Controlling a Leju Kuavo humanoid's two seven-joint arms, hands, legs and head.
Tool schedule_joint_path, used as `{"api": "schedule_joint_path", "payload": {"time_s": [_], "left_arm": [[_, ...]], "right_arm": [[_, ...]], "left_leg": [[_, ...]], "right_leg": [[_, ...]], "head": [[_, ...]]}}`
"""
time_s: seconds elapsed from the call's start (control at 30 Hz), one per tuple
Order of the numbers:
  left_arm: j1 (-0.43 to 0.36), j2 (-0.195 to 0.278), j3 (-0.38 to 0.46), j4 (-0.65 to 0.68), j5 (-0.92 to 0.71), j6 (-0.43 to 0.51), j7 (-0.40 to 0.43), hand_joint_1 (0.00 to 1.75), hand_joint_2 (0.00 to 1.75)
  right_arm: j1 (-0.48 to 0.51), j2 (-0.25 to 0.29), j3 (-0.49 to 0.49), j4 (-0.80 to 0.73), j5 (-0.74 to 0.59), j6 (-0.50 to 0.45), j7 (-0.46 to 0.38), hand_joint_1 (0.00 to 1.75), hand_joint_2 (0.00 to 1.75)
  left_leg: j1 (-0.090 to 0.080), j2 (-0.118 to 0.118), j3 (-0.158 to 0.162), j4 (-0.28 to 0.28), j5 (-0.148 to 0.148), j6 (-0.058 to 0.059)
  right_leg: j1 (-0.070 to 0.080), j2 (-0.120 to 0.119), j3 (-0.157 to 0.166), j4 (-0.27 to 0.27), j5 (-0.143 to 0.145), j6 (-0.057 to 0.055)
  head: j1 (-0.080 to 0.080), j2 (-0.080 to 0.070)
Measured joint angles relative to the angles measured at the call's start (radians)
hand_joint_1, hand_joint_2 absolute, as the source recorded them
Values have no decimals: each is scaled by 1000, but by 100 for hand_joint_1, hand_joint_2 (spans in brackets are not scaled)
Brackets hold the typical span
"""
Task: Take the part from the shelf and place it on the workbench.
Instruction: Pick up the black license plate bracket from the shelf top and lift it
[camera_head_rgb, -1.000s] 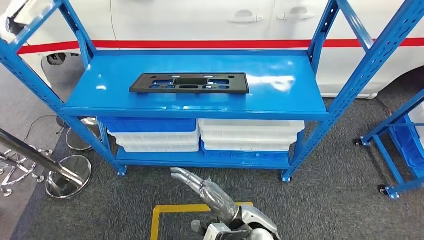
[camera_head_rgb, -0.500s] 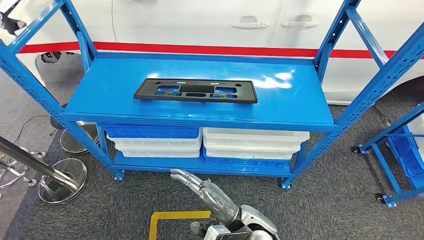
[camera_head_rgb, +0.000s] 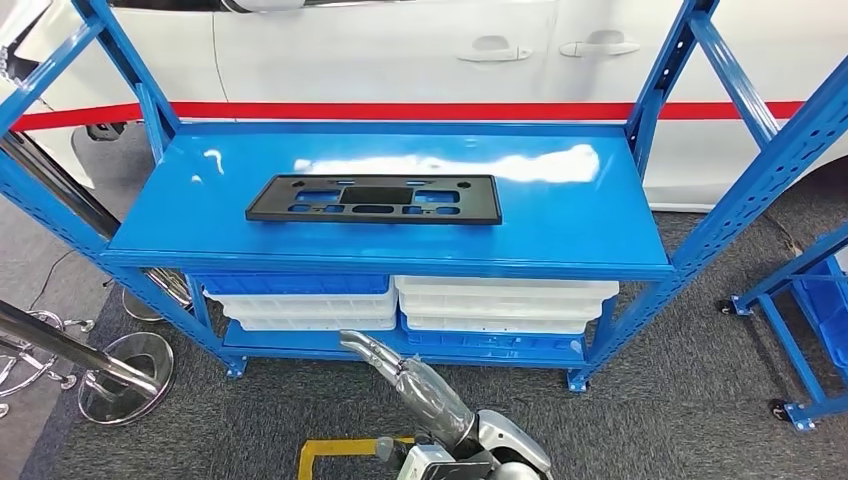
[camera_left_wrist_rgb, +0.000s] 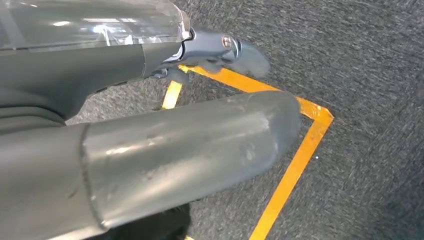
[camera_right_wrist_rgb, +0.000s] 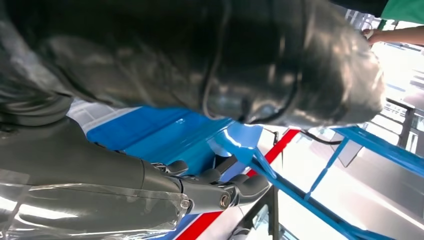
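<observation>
Black plastic part (camera_head_rgb: 374, 199), long flat frame w/ cut-outs, lying flat on top deck of blue steel shelf (camera_head_rgb: 560, 215), roughly centre-left, long side parallel to front edge. Untouched, nothing resting on it.

Below deck: stacked trays on lower level, blue tray (camera_head_rgb: 295, 284) over white trays (camera_head_rgb: 300, 310) on left, white trays (camera_head_rgb: 505, 298) on right w/ blue one underneath. Blue perforated uprights at shelf corners. Behind shelf: white car (camera_head_rgb: 400, 50) w/ red stripe along doors, two door handles visible.

Right hand (camera_head_rgb: 375, 352) low in head view, in front of shelf's bottom level, well apart from part, fingers stretched out together, pointing fwd, holding nothing. Silver forearm leading back to bottom edge. Left wrist view: thick grey thumb (camera_left_wrist_rgb: 200, 145) and darker fingers (camera_left_wrist_rgb: 225, 50) over grey carpet, nothing between them, yellow floor-tape square (camera_left_wrist_rgb: 300, 150) beneath.

Right hand (camera_right_wrist_rgb: 220, 192) seen in right wrist view, dark thumb and fingers apart, nothing in them; blue shelf and red stripe blurred behind. Person's arm (camera_right_wrist_rgb: 395, 35) at far corner of that view.

Floor: dark grey carpet (camera_head_rgb: 680, 380). Chrome stand w/ round base (camera_head_rgb: 125, 362) to left of shelf, cables near it. Second blue wheeled rack (camera_head_rgb: 800, 300) at right edge. Yellow tape corner (camera_head_rgb: 340, 450) by robot's body.
</observation>
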Motion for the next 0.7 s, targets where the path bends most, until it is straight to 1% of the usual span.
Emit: {"api": "schedule_joint_path", "payload": {"time_s": [0.03, 0.07, 0.1, 0.13, 0.17, 0.2, 0.23, 0.3, 0.37, 0.4, 0.43, 0.47, 0.5, 0.53, 0.57, 0.6, 0.63, 0.67, 0.7], "left_arm": [[1, 0, 0, 0, 0, 0, 0, 0, 0], [3, 0, 0, 0, 0, 0, 0, 0, 0], [4, 0, 0, 0, 0, 0, 0, 0, 0], [4, 0, 0, 0, 0, 0, 0, 0, 0], [4, 1, 0, 0, 0, 0, 0, 0, 0], [4, 1, 0, 0, 0, 0, 0, 0, 0], [4, 1, 0, 0, 0, 0, 0, 0, 0], [3, 1, 0, 0, 0, 0, 0, 0, 0], [4, 1, 0, 0, 0, 0, 0, 0, 0], [4, 0, 1, 0, 0, 0, 0, 0, 0], [4, 0, 1, 0, 0, 0, 0, 0, 0], [4, 0, 1, 0, 0, 0, 0, 0, 0], [4, 1, 1, 0, -1, 1, 0, 0, 0], [4, 1, 1, 0, -2, 2, 0, 0, 0], [5, 1, 1, 0, -3, 3, 1, 0, 0], [6, 1, 1, 0, -4, 4, 2, 0, 0], [7, 1, 1, 0, -5, 6, 3, 0, 0], [8, 1, 1, 0, -6, 8, 4, 0, 0], [8, 0, 1, 1, -6, 9, 5, 0, 0]], "right_arm": [[0, 0, 0, 2, 0, 1, 0, 0, 0], [1, 0, 0, 4, 0, 1, 0, 0, 0], [1, 0, 0, 5, 0, 2, 1, 0, 0], [1, 1, 0, 5, 0, 2, 1, 0, 0], [1, 2, 0, 6, 0, 2, 1, 0, 0], [0, 3, 0, 6, 0, 2, 1, 0, 0], [-1, 5, 0, 7, 0, 2, 1, 0, 0], [-2, 7, 0, 8, 0, 2, 1, 0, 0], [-3, 10, 0, 8, 1, 2, 1, 0, 0], [-5, 10, 0, 8, 0, 2, 0, 0, 0], [-6, 11, 0, 8, -2, 2, 0, 0, 0], [-7, 11, 0, 9, -5, 4, -1, 0, 0], [-8, 11, 0, 9, -12, 7, -1, 0, 0], [-7, 11, 0, 9, -19, 11, -2, 0, 0], [-6, 11, 0, 9, -26, 15, -3, 0, 0], [-6, 11, 0, 9, -32, 18, -4, 0, 0], [-5, 11, 0, 9, -37, 19, -4, 0, 0], [-5, 11, 0, 8, -41, 20, -4, 0, 0], [-5, 11, 0, 7, -44, 21, -4, 0, 0]], "left_leg": [[0, 0, -38, 51, -7, -2], [0, 0, -60, 68, 7, -2], [0, 0, -63, 45, 43, 0], [0, 0, -48, -14, 94, 5], [-1, 0, -24, -83, 138, 11], [-4, 0, -1, -144, 168, 17], [-7, 0, 14, -182, 181, 22], [-12, -2, 22, -203, 176, 31], [-7, -2, 32, -217, 176, 41], [-4, -2, 41, -225, 176, 46], [-1, -1, 49, -232, 175, 52], [-1, 0, 55, -234, 172, 56], [-2, 0, 59, -234, 168, 59], [-2, 0, 64, -233, 162, 61], [-2, 0, 71, -233, 156, 61], [-2, -1, 79, -232, 148, 60], [-2, -2, 90, -231, 140, 58], [-2, -3, 99, -230, 131, 55], [-4, -4, 107, -229, 122, 50]], "right_leg": [[1, 1, 6, 0, -6, -1], [1, 2, 14, 0, -13, -1], [2, 3, 25, 0, -20, 0], [2, 4, 37, 0, -28, 2], [3, 4, 47, 0, -36, 4], [4, 5, 55, 0, -43, 8], [5, 5, 59, -1, -48, 13], [6, 6, 61, -6, -53, 24], [7, 5, 66, -6, -59, 34], [7, 4, 63, 10, -69, 38], [7, 4, 43, 51, -88, 42], [4, 3, 10, 111, -113, 44], [3, 3, -34, 183, -139, 46], [2, 3, -79, 248, -155, 48], [2, 3, -108, 281, -150, 49], [1, 2, -119, 276, -124, 50], [1, 2, -108, 230, -79, 49], [0, 1, -84, 159, -30, 46], [2, 0, -58, 95, 4, 43]], "head": [[0, 0], [0, 0], [0, 0], [0, 0], [0, 0], [0, 0], [0, 0], [0, 0], [0, 0], [0, 0], [0, 0], [0, 0], [0, 0], [0, 0], [0, 0], [0, 0], [0, 0], [1, 0], [1, 0]]}}
